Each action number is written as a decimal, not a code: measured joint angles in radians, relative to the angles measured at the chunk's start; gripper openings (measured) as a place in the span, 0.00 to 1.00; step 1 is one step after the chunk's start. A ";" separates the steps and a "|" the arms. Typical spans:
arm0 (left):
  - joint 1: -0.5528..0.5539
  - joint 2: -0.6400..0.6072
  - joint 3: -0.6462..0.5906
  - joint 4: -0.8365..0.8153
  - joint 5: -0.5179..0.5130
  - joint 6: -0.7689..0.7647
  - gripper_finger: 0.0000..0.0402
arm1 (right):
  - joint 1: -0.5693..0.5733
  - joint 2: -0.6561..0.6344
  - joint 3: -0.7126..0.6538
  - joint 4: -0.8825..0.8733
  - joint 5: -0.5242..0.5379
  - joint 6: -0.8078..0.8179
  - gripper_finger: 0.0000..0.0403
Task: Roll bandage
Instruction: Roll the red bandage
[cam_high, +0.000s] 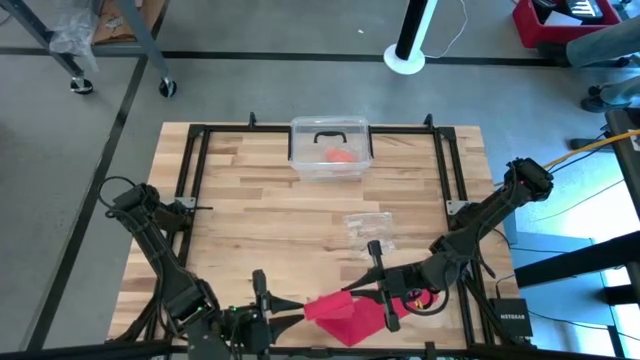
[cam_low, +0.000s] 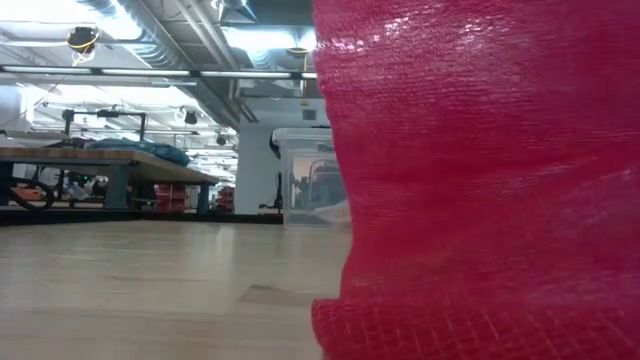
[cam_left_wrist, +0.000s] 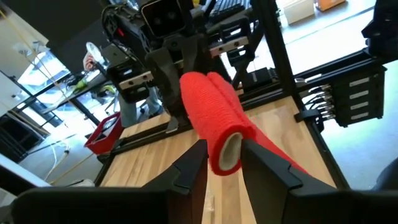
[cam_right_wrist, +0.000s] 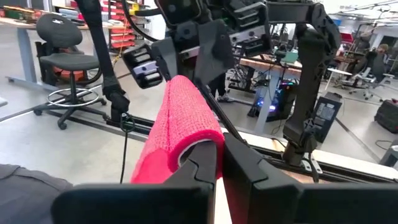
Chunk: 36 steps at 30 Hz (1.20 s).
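Both arms reach in high over the near edge of the wooden table (cam_high: 300, 210), their grippers pointing at each other with the bandage (cam_high: 345, 315) between them. The left gripper (cam_left_wrist: 222, 163) comes from the near left corner; its 2 dark fingers (cam_left_wrist: 189, 168) stand partly apart, 1 on each side of the open end of the red roll, close against it, though actual contact cannot be told. The right gripper (cam_right_wrist: 219, 163) comes from the right side, elbow bent near the table's right edge; its jaws are closed together, pinching the red cloth where it drapes over the fingers (cam_right_wrist: 202, 165). In the high view the bandage is held up in the air near the front edge as a red roll with its tail hanging down, and in the low view its mesh weave fills the right half of the picture. Farther back, a clear plastic bin (cam_high: 330, 148) with a black handle on its lid sits at the far edge of the table, holding an orange-red lump (cam_high: 341, 156). A crinkly clear bag (cam_high: 367, 226) lies near the middle. A black frame (cam_high: 195, 165) runs around the tabletop. Beyond the table the room has grey floor, a workbench (cam_low: 100, 165) and an office chair (cam_right_wrist: 59, 40).
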 joint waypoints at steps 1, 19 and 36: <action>0.001 0.000 0.000 0.000 0.000 0.001 0.22 | 0.001 0.000 0.000 0.008 -0.001 0.000 0.04; 0.018 0.000 0.000 -0.009 0.000 -0.016 0.22 | -0.014 0.009 0.000 0.011 -0.021 0.042 0.04; 0.047 0.006 0.000 -0.078 0.002 -0.102 0.08 | -0.025 0.036 0.000 0.024 -0.010 0.061 0.04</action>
